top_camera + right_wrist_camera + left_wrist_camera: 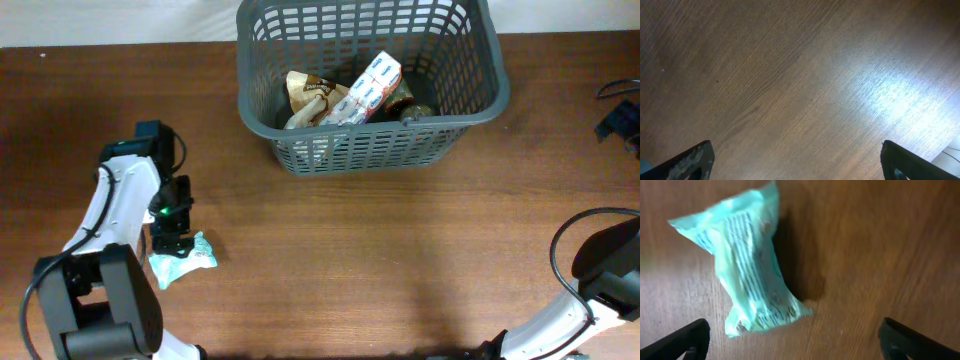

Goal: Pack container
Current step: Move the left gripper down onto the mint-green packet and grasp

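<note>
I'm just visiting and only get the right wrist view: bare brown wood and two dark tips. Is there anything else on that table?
Observer: Yes, a big dark grey basket on the far side, with snack packets inside.
Operator: Anything outside it?
Observer: One pale green packet lies on the table, by the left tool.
Operator: Is it being held?
Observer: No. That tool's fingers are spread apart, and the packet is not gripped between them.

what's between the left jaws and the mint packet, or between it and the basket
Nothing visible: the left jaws stand open over the mint packet, and only bare table lies between it and the container.
</note>
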You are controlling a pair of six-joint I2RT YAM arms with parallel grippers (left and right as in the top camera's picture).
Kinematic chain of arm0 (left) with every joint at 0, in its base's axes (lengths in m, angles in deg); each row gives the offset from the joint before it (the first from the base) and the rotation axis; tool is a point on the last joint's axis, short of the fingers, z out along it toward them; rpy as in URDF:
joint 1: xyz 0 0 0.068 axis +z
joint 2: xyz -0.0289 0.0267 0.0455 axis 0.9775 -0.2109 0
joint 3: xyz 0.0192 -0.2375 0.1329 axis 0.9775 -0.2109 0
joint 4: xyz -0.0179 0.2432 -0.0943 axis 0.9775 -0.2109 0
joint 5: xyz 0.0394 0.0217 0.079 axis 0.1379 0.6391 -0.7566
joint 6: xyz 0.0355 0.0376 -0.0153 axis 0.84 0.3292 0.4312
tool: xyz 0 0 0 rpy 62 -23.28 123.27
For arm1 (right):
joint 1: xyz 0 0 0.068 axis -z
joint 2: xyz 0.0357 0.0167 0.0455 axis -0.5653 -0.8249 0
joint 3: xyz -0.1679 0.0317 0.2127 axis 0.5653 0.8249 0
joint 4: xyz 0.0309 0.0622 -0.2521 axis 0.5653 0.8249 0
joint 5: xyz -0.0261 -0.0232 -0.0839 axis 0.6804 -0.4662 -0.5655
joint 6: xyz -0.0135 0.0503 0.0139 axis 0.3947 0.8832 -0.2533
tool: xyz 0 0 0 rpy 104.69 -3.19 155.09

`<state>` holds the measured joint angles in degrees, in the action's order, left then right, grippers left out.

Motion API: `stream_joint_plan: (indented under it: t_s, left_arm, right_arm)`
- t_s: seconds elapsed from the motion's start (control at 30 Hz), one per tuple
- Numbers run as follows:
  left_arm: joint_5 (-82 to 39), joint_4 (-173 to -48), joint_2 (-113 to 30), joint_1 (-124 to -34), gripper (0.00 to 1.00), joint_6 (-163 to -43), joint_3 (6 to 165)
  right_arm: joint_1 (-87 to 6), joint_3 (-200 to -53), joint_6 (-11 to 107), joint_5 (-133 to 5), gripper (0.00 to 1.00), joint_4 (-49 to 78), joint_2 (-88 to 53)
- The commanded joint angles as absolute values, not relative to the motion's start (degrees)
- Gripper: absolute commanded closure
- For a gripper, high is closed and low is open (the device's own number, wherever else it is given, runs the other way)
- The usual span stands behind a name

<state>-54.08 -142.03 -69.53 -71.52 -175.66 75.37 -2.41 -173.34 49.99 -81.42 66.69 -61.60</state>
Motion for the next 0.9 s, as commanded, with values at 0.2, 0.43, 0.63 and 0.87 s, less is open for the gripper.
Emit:
stream_joint_plan:
  t_s: [0.2, 0.43, 0.63, 0.87]
  left_arm:
    - [-54.5, -141.7, -66.0, -74.0, 0.01, -174.6, 72.5]
    - [-56.6, -137.9, -57.9, -73.9, 0.01, -174.1, 65.2]
    - [-58.2, -135.5, -55.0, -73.6, 0.01, -172.0, 62.5]
    - [-57.4, -135.4, -55.1, -68.2, 0.01, -174.0, 59.1]
  right_arm:
    - [-2.2, -173.1, 49.7, -81.3, 0.01, 66.5, -61.0]
    - [-2.2, -173.1, 49.7, -81.3, 0.01, 66.5, -61.0]
    - [-2.2, -173.1, 49.7, -81.3, 0.01, 66.5, -61.0]
    - [-2.2, -173.1, 49.7, -81.3, 0.01, 66.5, -61.0]
